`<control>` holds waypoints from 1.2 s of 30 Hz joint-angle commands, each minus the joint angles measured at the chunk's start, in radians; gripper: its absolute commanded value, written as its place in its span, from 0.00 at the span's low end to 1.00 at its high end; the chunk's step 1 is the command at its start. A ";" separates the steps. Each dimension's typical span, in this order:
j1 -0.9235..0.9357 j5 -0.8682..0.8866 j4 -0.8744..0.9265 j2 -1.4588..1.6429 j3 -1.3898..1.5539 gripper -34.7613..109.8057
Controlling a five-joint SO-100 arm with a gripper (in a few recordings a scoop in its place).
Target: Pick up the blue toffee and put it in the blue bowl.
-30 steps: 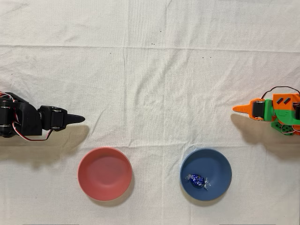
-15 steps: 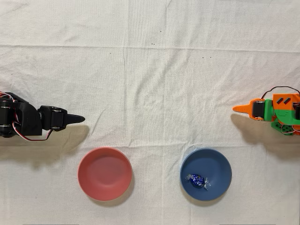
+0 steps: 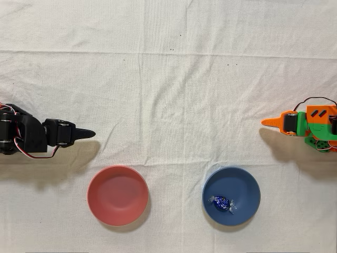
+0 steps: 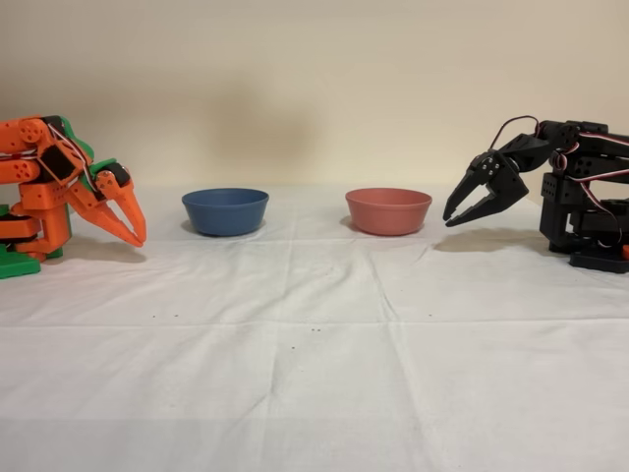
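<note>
The blue toffee [image 3: 221, 203], a small foil-wrapped candy with silvery twisted ends, lies inside the blue bowl [image 3: 248, 183], slightly left of the bowl's centre in the overhead view. In the fixed view the wall of the blue bowl [image 4: 225, 211] hides the candy. My orange gripper [image 3: 265, 123] is folded back at the right edge of the overhead view, well above and to the right of the bowl. Seen from the fixed view, the gripper [image 4: 139, 236] hangs left of the bowl with its fingertips together, shut on nothing.
A pink-red bowl [image 3: 117, 195] of the same size sits left of the blue one in the overhead view, and to its right as the pink-red bowl [image 4: 388, 210] in the fixed view. The idle black arm [image 3: 31, 137] stands at the left edge. White creased cloth covers the table.
</note>
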 commanded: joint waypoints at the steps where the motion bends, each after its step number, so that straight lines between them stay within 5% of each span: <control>1: 0.017 -0.014 0.003 0.000 -0.014 0.24; 36: 0.017 -0.014 0.003 0.000 -0.014 0.24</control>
